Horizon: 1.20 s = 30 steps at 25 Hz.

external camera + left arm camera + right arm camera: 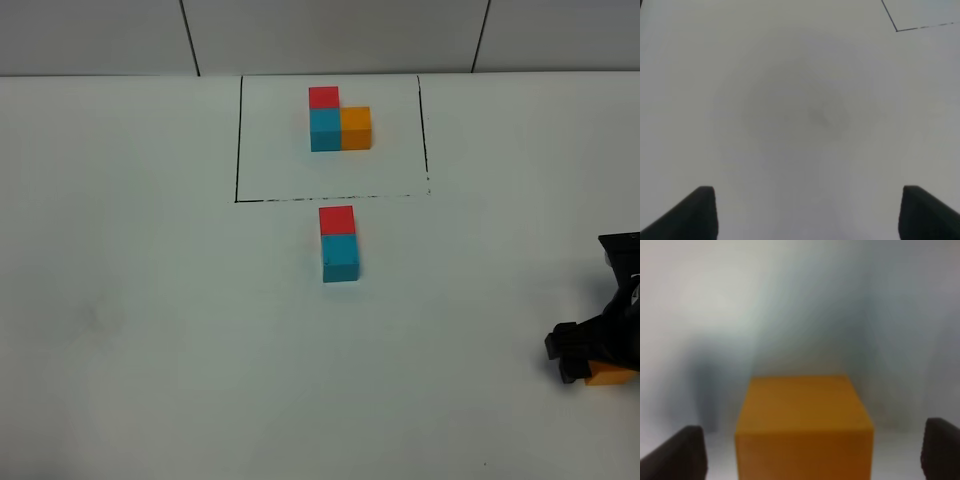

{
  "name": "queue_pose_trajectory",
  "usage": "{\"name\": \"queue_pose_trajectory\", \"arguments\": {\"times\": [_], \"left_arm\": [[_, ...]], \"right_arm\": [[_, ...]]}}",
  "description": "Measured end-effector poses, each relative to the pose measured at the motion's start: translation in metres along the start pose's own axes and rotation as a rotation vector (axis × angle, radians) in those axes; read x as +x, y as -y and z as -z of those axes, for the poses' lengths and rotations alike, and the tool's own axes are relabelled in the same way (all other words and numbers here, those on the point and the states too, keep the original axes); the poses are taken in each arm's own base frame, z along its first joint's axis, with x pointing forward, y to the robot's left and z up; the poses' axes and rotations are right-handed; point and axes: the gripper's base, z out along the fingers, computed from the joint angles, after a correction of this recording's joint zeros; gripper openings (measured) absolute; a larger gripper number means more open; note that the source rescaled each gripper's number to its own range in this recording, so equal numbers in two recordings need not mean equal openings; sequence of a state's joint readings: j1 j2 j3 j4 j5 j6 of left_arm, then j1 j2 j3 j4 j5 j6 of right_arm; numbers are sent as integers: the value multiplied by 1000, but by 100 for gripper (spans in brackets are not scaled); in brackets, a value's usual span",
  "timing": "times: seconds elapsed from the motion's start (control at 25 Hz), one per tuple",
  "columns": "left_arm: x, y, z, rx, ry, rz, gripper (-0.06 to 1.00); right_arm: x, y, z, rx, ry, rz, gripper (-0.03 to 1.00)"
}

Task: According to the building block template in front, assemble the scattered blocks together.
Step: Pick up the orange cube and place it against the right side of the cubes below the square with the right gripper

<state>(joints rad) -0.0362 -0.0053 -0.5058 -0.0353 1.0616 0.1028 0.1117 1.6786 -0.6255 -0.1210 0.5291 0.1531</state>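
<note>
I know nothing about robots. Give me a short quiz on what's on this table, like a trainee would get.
1. True or false: the loose orange plain cube touches the loose red plain cube.
2. In the black-framed three-cube template, orange sits directly beside which colour? A red, B cyan-blue, C neither.
3. Short answer: which arm's gripper has a cube between its open jaws?

Key: 1 false, it lies far off to the right in the high view. 2 B. 3 the right gripper, around the orange cube.
</note>
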Motion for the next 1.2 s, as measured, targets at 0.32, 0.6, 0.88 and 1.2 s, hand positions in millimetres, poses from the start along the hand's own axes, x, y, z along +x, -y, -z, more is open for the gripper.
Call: {"name": "queue_pose_trajectory", "arguments": {"times": [0.32, 0.6, 0.88, 1.2], "left_arm": [[0, 0, 0, 0, 0, 0, 68], [0, 0, 0, 0, 0, 0, 68], [0, 0, 0, 0, 0, 0, 68], [0, 0, 0, 0, 0, 0, 68]], "right_arm": [[2, 0, -3, 1, -29, 1, 33], [-11, 4, 10, 50, -73, 171, 1], [-66, -37, 53, 93, -19, 1032, 1], [-134, -105, 38, 65, -124, 1376, 1]]}}
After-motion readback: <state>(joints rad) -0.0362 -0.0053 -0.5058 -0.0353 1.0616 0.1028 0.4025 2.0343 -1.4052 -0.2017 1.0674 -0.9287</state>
